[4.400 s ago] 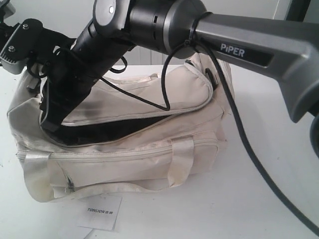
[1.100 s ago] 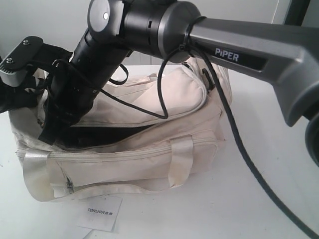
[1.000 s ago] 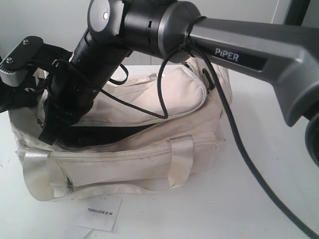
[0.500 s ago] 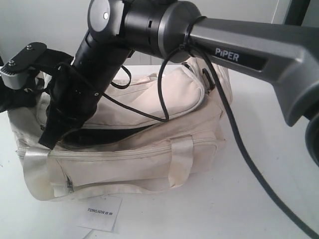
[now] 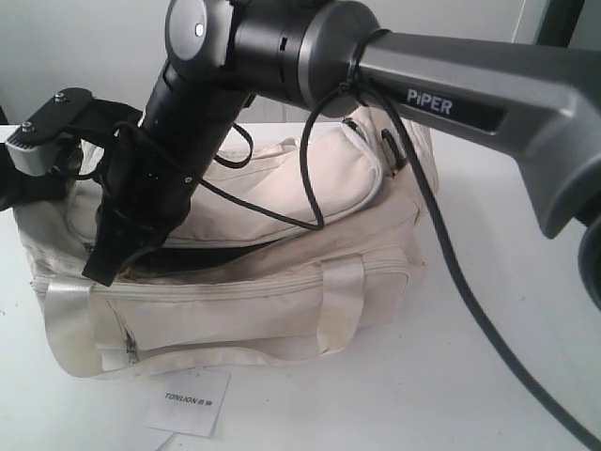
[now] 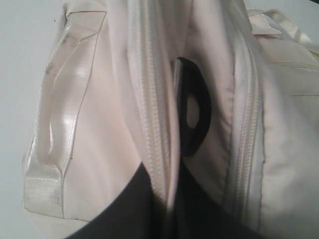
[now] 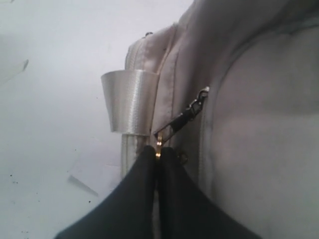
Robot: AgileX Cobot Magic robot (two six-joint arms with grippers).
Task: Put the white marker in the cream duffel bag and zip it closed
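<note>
White bench (image 5: 488, 376) before a pale wall, carrying a cream duffel bag (image 5: 282, 301), with a paper card (image 5: 188, 399) just beside the bag's front edge. The right arm reaches across the bag to its left end. There the right claw (image 7: 158, 151) is pinched tight on the metal zip pull (image 7: 175, 123) of the top flap, close to a strap handle (image 7: 129, 102). The left claw (image 6: 169, 209), at the same end near a black ring (image 6: 199, 114), appears narrowly closed on the zip edge of the bag, presumably to brace the fabric. The white marker shows in no view; it is judged to lie inside the bag, though this cannot be confirmed. A dark gap (image 5: 207, 256) shows between flap and body along the front, so the zip is not yet run shut. Stage: insertion apparently done, closing in hand. What is left is to draw the pull along the rest of the curved track until the gap is gone.
</note>
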